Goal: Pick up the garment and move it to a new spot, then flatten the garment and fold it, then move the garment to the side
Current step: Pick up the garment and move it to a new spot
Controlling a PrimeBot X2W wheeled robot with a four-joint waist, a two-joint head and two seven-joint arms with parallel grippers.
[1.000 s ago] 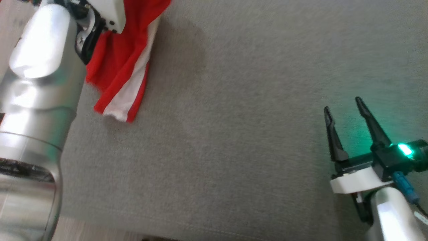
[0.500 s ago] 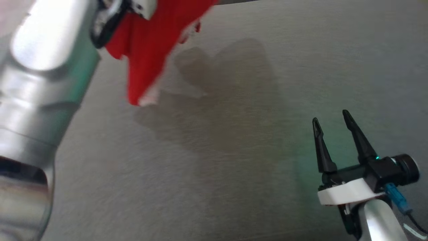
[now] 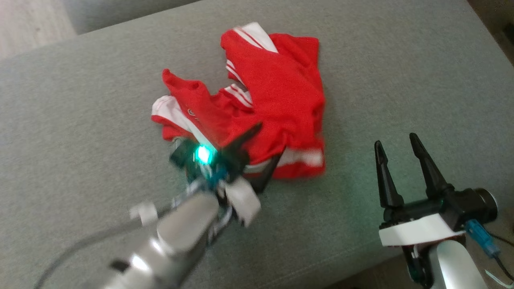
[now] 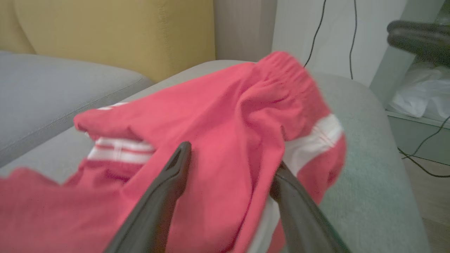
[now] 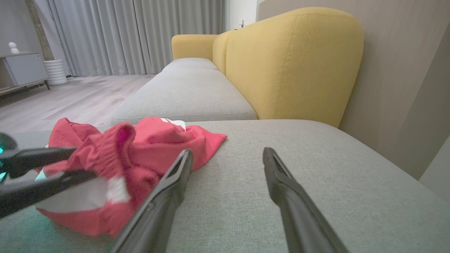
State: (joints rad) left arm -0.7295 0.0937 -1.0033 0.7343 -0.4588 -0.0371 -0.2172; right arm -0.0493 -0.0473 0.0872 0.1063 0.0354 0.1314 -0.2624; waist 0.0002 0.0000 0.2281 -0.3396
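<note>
Just now the left gripper [image 3: 270, 140] has let go: its fingers stand apart over the near edge of the garment [image 3: 277, 88], which hung from it a second ago and now lies crumpled on the cushion [image 3: 401, 60]. The right gripper [image 3: 395, 140] waits nearby, fingers apart and empty. The move looks done, so flattening should come next

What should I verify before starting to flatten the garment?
1. Is the garment lying on the cushion: ok.
2. Is the garment flat: not ok, it is crumpled in a heap.
3. Is the left claw open: ok.
4. Is the left claw clear of the cloth: not ok, a fold sits between its fingers.
5. Is the right claw open and over bare cushion beside the garment: ok.
</note>
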